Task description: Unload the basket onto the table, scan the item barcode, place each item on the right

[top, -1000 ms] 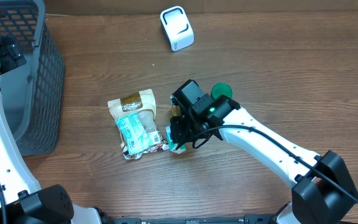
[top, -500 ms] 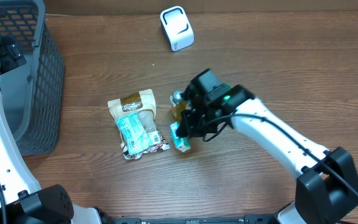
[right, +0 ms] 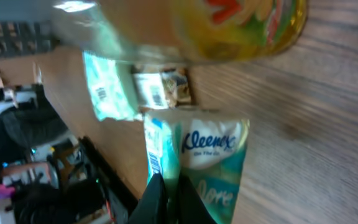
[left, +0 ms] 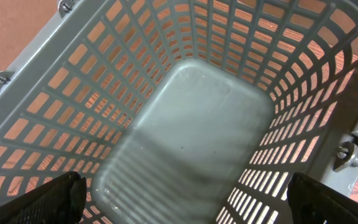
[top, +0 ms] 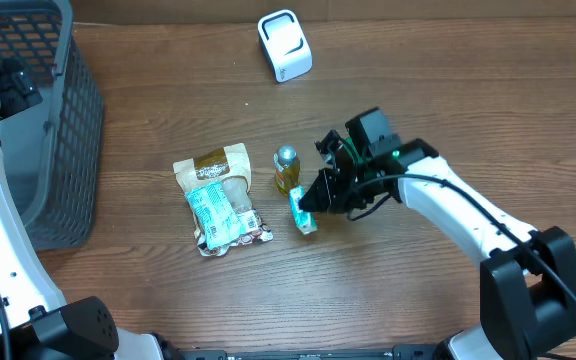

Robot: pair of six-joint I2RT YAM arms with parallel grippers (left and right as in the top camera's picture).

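Right gripper [top: 315,198] is clamped tight on one end of the tissue pack [top: 303,211]. From overhead the pack sits low over the table [top: 448,100], just beside the small bottle [top: 286,168] and a little to the right of the snack bag [top: 218,198]. Whether it's lifted clear of the wood, I can't tell from up here. White scanner [top: 285,45] stands well apart at the far edge. Over on the left, the left gripper [top: 8,85] hangs above the grey basket [top: 63,140]. Switch to the left wrist camera: fingers [left: 58,196] spread wide at the bottom corners, nothing between them, just the basket's slatted walls and floor below. Now the right wrist view, and here's the story: jaws pinched together on the pack's edge, Kleenex lettering facing the lens, the bottle a blur across the top, snack bag lying behind. My read is that this is a light, soft packet in slick film, so it'll squash and may swivel in such a thin pinch at the seam. A hold across the body looks steadier, provided it leaves the printed side panel uncovered. Any barcode there is too small to confirm.
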